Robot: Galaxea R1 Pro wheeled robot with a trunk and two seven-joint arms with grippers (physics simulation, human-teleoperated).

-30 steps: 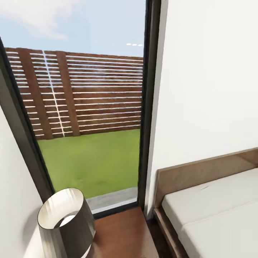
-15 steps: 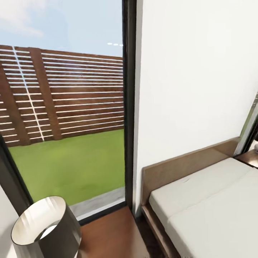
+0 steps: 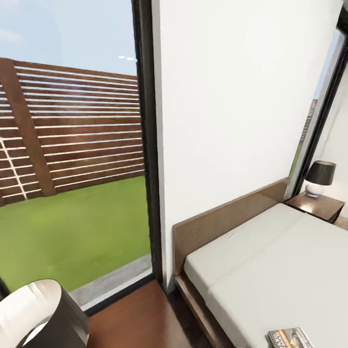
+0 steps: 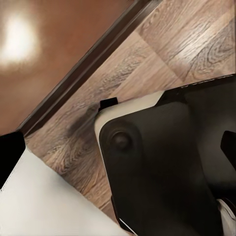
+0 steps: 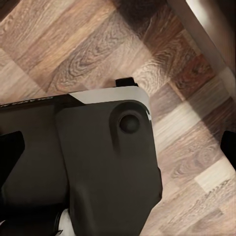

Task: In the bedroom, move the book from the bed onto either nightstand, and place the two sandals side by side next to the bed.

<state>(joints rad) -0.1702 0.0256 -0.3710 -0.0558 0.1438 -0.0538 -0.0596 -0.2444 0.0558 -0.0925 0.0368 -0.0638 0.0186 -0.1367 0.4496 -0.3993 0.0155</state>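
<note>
Head view looks over the bed, its pale mattress set against a brown headboard under a white wall. On the mattress, toward the near side edge, lies the book. Beyond the bed's far side stands a nightstand bearing a dark lamp. Wrist views show wood-plank floor beneath the robot's dark base; neither tool's opening can be judged.
</note>
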